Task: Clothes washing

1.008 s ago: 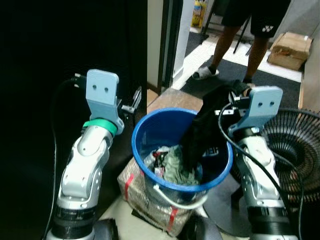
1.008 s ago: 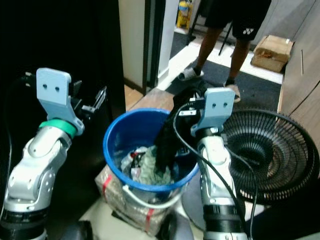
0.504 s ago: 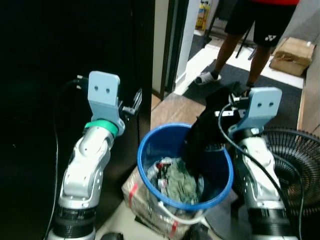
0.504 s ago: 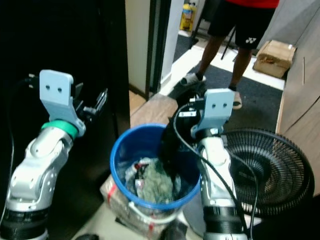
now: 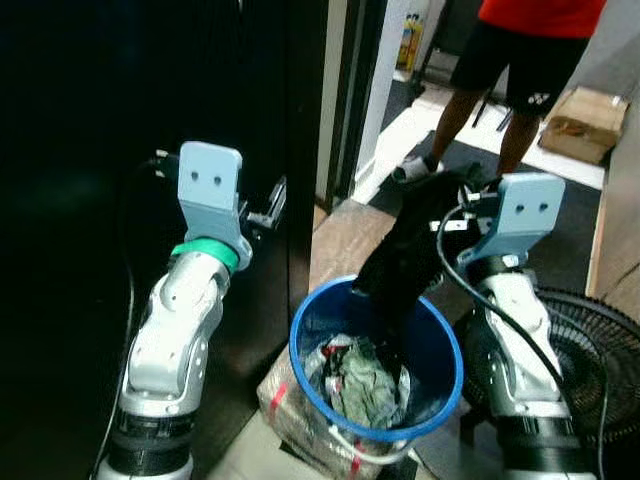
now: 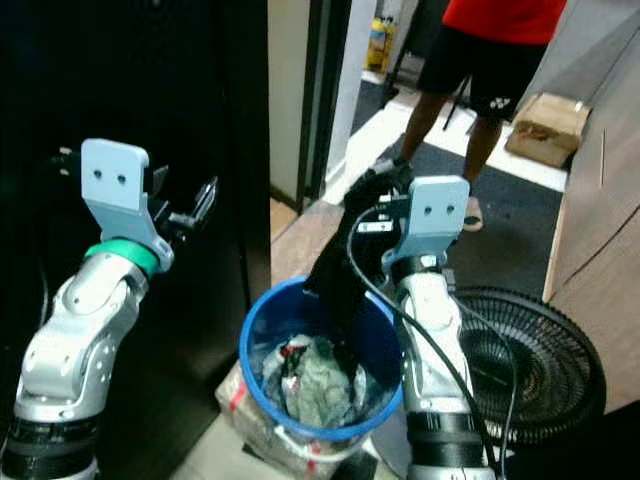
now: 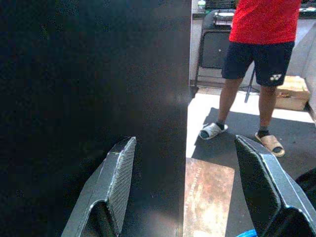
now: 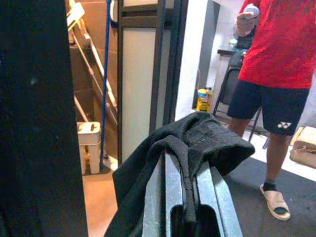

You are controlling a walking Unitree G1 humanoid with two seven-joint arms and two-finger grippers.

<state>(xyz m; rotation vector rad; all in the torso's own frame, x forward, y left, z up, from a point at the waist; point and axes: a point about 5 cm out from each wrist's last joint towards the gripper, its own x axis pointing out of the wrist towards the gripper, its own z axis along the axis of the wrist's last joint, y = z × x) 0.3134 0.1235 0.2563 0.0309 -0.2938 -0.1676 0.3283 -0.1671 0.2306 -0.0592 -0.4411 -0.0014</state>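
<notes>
Right gripper (image 8: 183,197): fingers pressed together, clamped on a black garment (image 5: 405,255). Fabric is pinched in the slit between the two fingers and bunched over their tips in the right wrist view. From the head camera the garment hangs from the gripper down at about 7 o'clock, its lower end dropping inside the blue bucket (image 5: 440,375).

Left gripper (image 7: 190,190): fingers wide apart, holding nothing, touching nothing. It's raised beside a black panel (image 7: 94,74), at roughly 10 o'clock from the bucket.

Bucket sits between the two arms, near the right arm's base. Inside: a crumpled heap of grey-green and mixed clothes (image 5: 365,380). It rests on a wrapped bundle with red tape (image 5: 290,395). A black fan grille (image 5: 600,350) lies at 3 o'clock of the bucket.

Person in a red shirt (image 8: 276,39) and dark shorts (image 8: 266,106) stands at 12 o'clock, in sandals. White logo on the shorts' leg, too small to read. Cardboard box (image 5: 580,110) beside them.
</notes>
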